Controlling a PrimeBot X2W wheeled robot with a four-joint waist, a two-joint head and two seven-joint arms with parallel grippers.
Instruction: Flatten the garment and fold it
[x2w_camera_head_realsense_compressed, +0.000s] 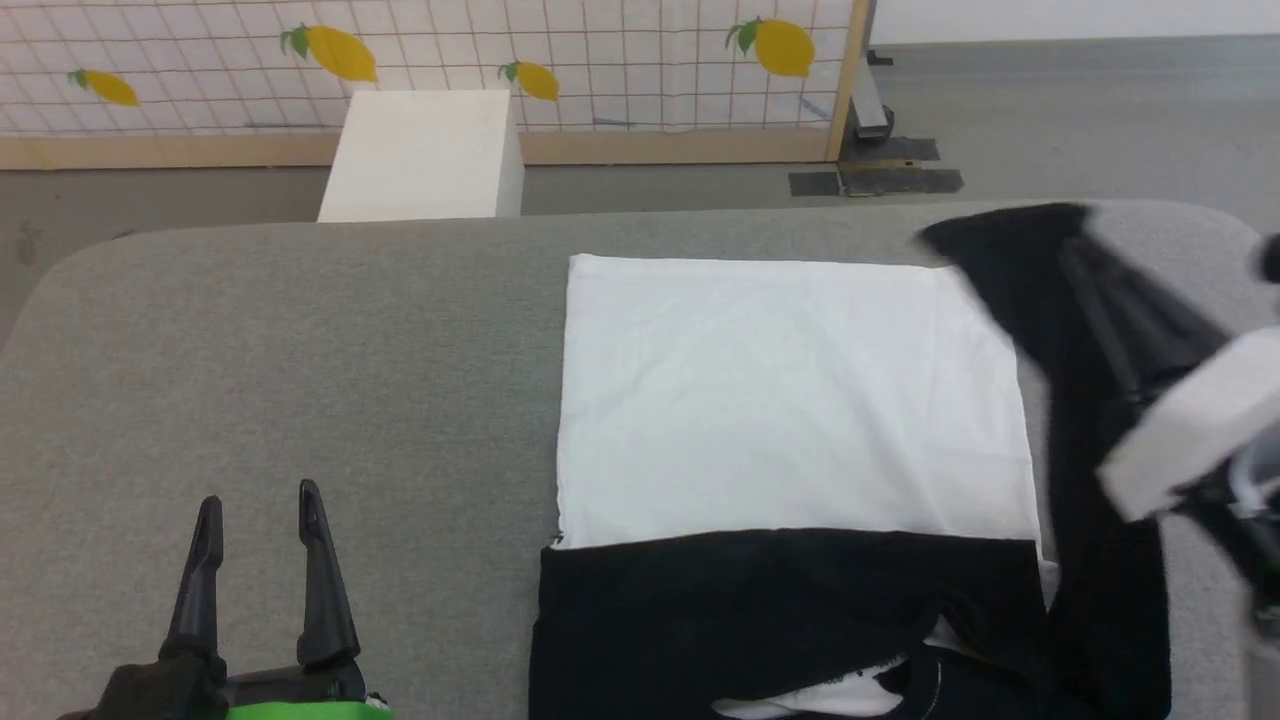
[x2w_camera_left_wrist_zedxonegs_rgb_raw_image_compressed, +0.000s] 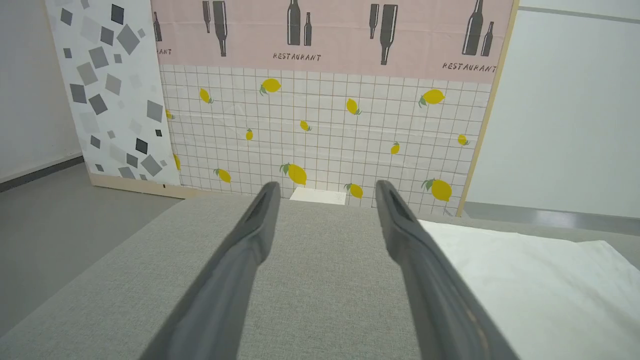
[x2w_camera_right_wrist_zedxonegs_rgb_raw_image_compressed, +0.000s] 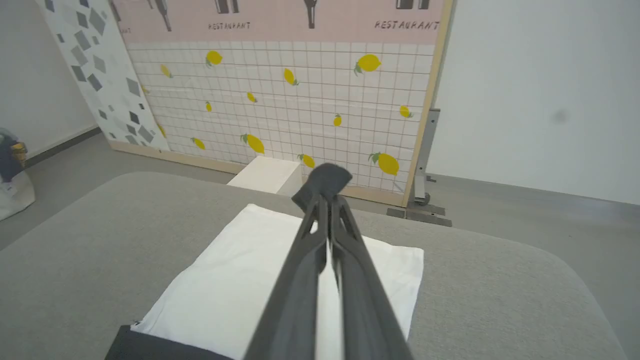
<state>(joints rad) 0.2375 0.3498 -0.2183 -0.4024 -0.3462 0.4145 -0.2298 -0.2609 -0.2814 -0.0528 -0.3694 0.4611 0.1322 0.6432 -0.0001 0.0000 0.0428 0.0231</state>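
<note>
Writing: "RESTAURANT" in dark capitals, repeated across the pink panel (x2w_camera_left_wrist_zedxonegs_rgb_raw_image_compressed: 330, 35) in both wrist views, beneath dark bottle silhouettes; at the panel's left edge in the left wrist view, only the letters "ANT" legible.
Panels below and beside: grey-square panel (x2w_camera_left_wrist_zedxonegs_rgb_raw_image_compressed: 110, 90) at the far left of the left wrist view; white gridded panel (x2w_camera_left_wrist_zedxonegs_rgb_raw_image_compressed: 320, 135) with yellow lemons under the pink strip, no lettering on either.
Left gripper (x2w_camera_head_realsense_compressed: 259, 495): lower left of the head view, fingers well apart, nothing between them, poised over bare grey table (x2w_camera_head_realsense_compressed: 300, 330), clear of the cloth.
White box (x2w_camera_head_realsense_compressed: 420, 155): upper left of centre in the head view, on the floor past the table's far edge, unmarked.
Garment (x2w_camera_head_realsense_compressed: 790, 400): right of centre on the table; white body spread flat as a neat rectangle, smooth, left edge straight, no print or label readable on the side facing up.
Lower sleeve (x2w_camera_head_realsense_compressed: 780, 590): black, folded across the bottom of the white body, with a sliver of white showing through a gap at the bottom edge of the frame.
Right-hand sleeve (x2w_camera_head_realsense_compressed: 1010, 270): black, running up the right side of the body, cuff end raised at the upper right.
Right gripper (x2w_camera_right_wrist_zedxonegs_rgb_raw_image_compressed: 327, 205): far right of the head view, blurred; fingers pressed together, pinching black sleeve cloth at the tips, seen above the white body in the right wrist view.
</note>
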